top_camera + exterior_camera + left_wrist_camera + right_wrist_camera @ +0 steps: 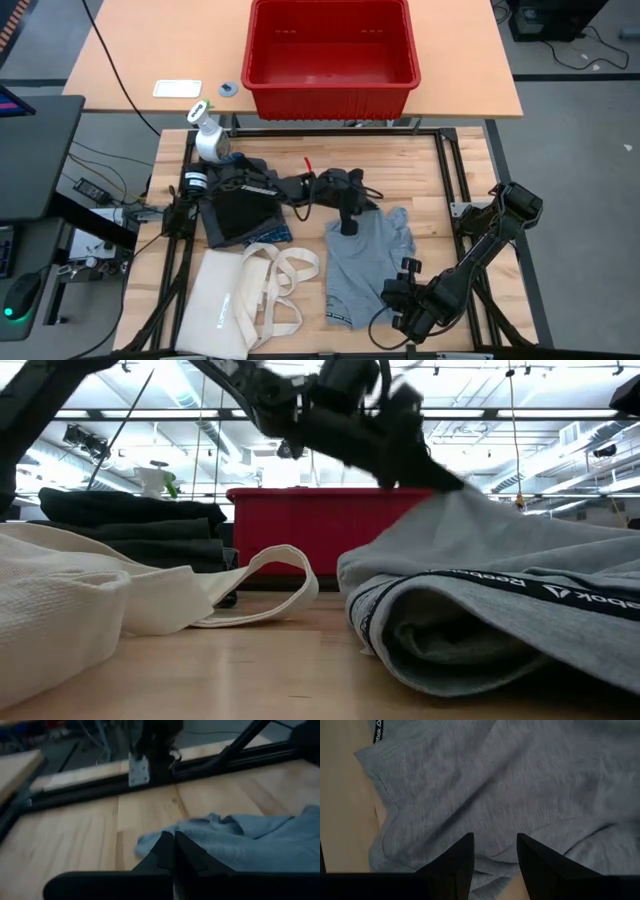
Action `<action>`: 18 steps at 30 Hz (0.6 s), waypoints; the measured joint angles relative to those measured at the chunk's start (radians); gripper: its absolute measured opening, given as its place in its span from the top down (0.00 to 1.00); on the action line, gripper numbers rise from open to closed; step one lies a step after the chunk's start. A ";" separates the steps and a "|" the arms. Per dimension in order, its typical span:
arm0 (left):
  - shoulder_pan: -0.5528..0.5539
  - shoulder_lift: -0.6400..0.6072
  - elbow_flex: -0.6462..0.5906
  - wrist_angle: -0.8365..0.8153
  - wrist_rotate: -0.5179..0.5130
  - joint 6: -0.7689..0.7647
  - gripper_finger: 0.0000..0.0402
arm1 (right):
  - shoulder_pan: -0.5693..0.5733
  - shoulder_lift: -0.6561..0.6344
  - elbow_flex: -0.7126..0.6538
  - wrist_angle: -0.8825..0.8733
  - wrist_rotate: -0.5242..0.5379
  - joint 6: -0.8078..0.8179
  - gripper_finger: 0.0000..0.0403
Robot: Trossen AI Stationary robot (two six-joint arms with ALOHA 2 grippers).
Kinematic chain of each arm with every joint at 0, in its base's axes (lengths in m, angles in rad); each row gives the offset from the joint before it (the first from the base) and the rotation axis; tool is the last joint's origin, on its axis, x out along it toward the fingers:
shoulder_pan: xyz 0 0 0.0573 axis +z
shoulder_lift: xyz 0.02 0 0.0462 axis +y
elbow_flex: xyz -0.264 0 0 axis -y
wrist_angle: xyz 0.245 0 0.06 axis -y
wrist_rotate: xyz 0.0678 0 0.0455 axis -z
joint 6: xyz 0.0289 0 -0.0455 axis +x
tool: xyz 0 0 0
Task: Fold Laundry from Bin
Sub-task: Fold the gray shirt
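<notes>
Here the left gripper (pixel 349 226) is pinched tight on the far edge of the light grey garment (pixel 368 265), its fingers (pixel 172 852) closed together with a fold of cloth bunched against them; whether they hold both layers or only the top one cannot be told. The right gripper (pixel 494 852) hovers over the near part of the same garment with its fingers partly apart and nothing between them, close above the fabric without clearly touching it. Judging from that, the main risk is a thin pinch: if the left arm lifts or drags, the cloth may slip free, or only one layer may rise and leave the piece twisted instead of flat. The waistband end, seen rolled under in the low view, could stay tucked and spoil the fold. If the right arm lowers while the left pulls, the two could stretch the cloth or pin it down. Just beside the garment lies the cream tote bag (pixel 232 300), whose loose handles (pixel 285 270) could snag on a sweep. The dark pile of laundry (pixel 243 200) sits under the left arm's reach, and the bin (pixel 331 85) stands well apart on the far table, with no laundry visible inside.
</notes>
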 joint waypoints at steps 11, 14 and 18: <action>0.019 0.107 -0.002 0.104 -0.025 0.001 0.78 | 0.000 0.000 0.000 -0.010 -0.003 -0.002 0.62; 0.003 0.068 -0.003 0.063 -0.025 0.047 0.57 | 0.000 0.000 0.000 -0.010 -0.003 -0.001 0.62; -0.023 -0.057 0.000 -0.101 -0.023 0.109 0.31 | 0.005 0.000 0.000 -0.003 0.022 0.020 0.62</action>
